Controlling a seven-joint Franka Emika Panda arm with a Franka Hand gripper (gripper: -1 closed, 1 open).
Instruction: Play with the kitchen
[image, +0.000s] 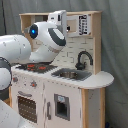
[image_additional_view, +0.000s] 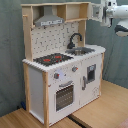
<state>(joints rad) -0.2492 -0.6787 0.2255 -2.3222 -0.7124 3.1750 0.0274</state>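
- In the first exterior view, the kitchen (image: 60, 75) stood in the middle of the frame on a wooden table, its light-wood frame rising to a top shelf.
- My arm (image: 47, 37) reached in from the first exterior view's left and crossed in front of the kitchen's upper part, above the stovetop (image: 35, 66) with its red rings.
- The sink (image: 70, 74) lay just to the right of the stovetop, with the black faucet (image: 84, 59) curving over it.
- The oven door (image: 27, 107) sat low on the front, under the stovetop.
- I could not tell how my gripper was set here; it was hidden.
- In the second exterior view, the kitchen (image_additional_view: 60, 65) stood on a wooden table (image_additional_view: 95, 112), the grey hood (image_additional_view: 48, 20) above the stovetop (image_additional_view: 52, 59).
- The faucet (image_additional_view: 75, 39) and sink (image_additional_view: 81, 50) were to the right of the burners, the oven door (image_additional_view: 65, 96) below.
- My gripper (image_additional_view: 111, 14) was at the top right corner, beside the kitchen's upper shelf; I could not tell its opening.
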